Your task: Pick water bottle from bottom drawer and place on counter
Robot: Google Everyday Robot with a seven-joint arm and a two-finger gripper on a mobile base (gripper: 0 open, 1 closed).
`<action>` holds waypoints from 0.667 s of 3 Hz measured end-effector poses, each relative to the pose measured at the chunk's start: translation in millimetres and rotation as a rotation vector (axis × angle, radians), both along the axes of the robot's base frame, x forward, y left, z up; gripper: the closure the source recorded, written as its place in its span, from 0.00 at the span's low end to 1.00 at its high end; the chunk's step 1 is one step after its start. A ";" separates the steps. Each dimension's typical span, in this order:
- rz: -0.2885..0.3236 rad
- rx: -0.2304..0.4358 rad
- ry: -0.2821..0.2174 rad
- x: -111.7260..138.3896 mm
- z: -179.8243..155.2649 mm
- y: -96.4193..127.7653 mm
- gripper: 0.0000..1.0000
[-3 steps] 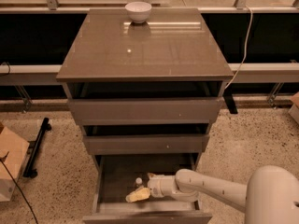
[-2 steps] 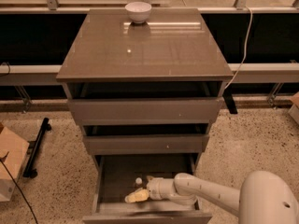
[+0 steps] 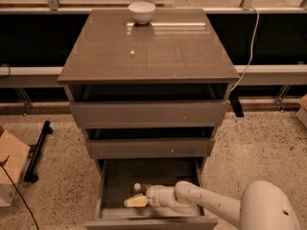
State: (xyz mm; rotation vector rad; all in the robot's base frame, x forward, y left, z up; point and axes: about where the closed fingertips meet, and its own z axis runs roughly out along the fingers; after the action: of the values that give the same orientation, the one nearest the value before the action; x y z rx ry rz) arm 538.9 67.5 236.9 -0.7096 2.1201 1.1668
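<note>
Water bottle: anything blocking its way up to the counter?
Yes: the upper drawers and the counter jut out between the bottom drawer, where the gripper sits by the water bottle, and the top. The bowl stands far back.

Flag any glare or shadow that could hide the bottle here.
Camera view: a glare streak crosses the counter beside the white bowl and its reflection; the bottom drawer is dim, the gripper is inside it, and the water bottle shows only as a pale spot beside it.

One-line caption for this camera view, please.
Gripper reaches into the open bottom drawer beside the water bottle; a white bowl sits on the counter.
</note>
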 end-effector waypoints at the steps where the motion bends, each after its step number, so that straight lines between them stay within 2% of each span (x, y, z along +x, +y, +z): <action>1: -0.007 0.023 -0.001 4.1 -0.8 9.9 0.41; 2: -0.034 0.036 0.002 8.4 -3.5 16.3 0.66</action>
State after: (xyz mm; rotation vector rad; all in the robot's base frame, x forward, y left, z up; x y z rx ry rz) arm 547.2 83.8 233.4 -0.6534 2.0996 1.1847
